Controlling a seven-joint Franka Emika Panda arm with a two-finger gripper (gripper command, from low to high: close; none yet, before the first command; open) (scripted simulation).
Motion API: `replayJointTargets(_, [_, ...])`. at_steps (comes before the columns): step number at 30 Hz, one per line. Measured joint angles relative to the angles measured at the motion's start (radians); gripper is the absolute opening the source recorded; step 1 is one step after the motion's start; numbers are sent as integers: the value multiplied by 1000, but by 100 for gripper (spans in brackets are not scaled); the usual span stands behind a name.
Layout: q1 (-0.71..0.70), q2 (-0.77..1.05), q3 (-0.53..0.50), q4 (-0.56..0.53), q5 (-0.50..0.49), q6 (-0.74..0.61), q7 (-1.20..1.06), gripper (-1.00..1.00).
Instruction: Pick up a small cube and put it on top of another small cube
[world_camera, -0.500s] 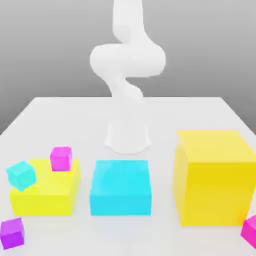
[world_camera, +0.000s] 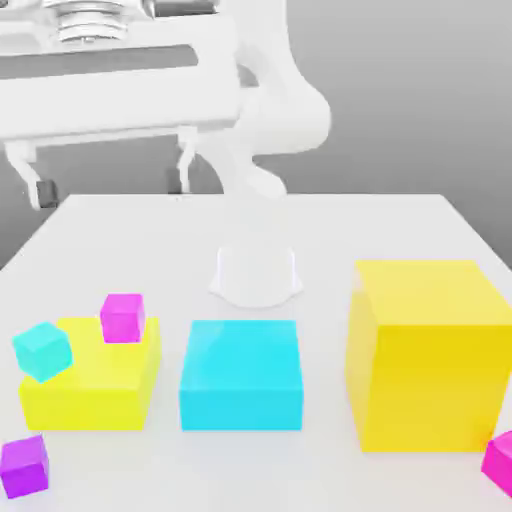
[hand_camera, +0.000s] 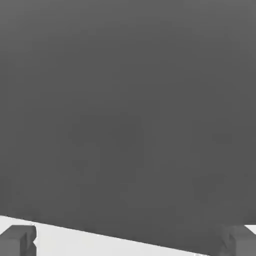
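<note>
- Your table (world_camera: 400, 225) carries everything, with the arm's base (world_camera: 257, 275) standing near its centre in the exterior view.
- The big yellow block (world_camera: 425, 350) sits at about 4 o'clock from that base, the largest thing on the surface.
- The cyan block (world_camera: 241, 375) lies at 6 o'clock from the base, and the low yellow block (world_camera: 85, 385) at about 8 o'clock.
- Your gripper (world_camera: 108, 185) hangs high at roughly 10 o'clock from the base, well above the table; its fingers (world_camera: 42, 190) stand wide apart and hold nothing.
- A magenta cube (world_camera: 122, 317) rests on the low yellow block's far edge, and a tiny cyan cube (world_camera: 42, 350) sits tilted on its 9 o'clock corner.
- The small cube (world_camera: 24, 466), purple-violet, lies on the table at 7 o'clock from the low yellow block, just beside it and well apart from the gripper.
- Another pink cube (world_camera: 500, 462) sits at the big yellow block's 5 o'clock corner.
- You appear to be at the approach step, nothing grasped yet. Next, I judge, you must bring the spread fingers over the small cube and descend squarely around it.
</note>
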Motion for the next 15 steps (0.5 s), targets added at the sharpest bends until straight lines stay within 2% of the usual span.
replayJointTargets(7, [-73,256,-41,6,115,57,-267,0])
replayJointTargets(15, [-182,512,-51,3,122,151,-485,0])
